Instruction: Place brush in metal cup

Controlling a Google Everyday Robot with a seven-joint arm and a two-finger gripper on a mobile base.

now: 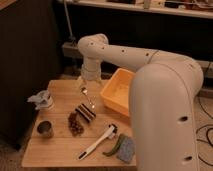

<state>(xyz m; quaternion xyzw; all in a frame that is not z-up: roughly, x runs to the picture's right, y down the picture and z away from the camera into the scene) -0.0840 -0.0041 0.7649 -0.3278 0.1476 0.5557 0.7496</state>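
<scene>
The gripper (86, 81) hangs at the upper middle of the frame, pointing down over the back of the wooden table (52, 147), just left of the yellow tub (119, 91). Its jaws are spread wide and, as far as I can make out in this dim light, nothing is between them. A small spoon (88, 98) lies right under it, which is not the thing wanted.

The brush (96, 143) lies flat near the front edge, at the lower middle of the frame. It runs on a slant, with its wider head up and to the right, close to the green pepper (113, 145) and a blue-grey sponge (126, 149). The metal cup (45, 129) stands upright at the lower left with its mouth open to the top, well apart from the brush and free of the clutter. That should make the drop easy enough.

Between gripper and brush sit a dark striped block (86, 112) and a brownish cluster (75, 123), and a pale crumpled bundle (41, 100) lies behind the cup. I would judge the pick not yet begun: the arm (165, 100) must come forward and down, and it should take the slim handle, not the crowded head.
</scene>
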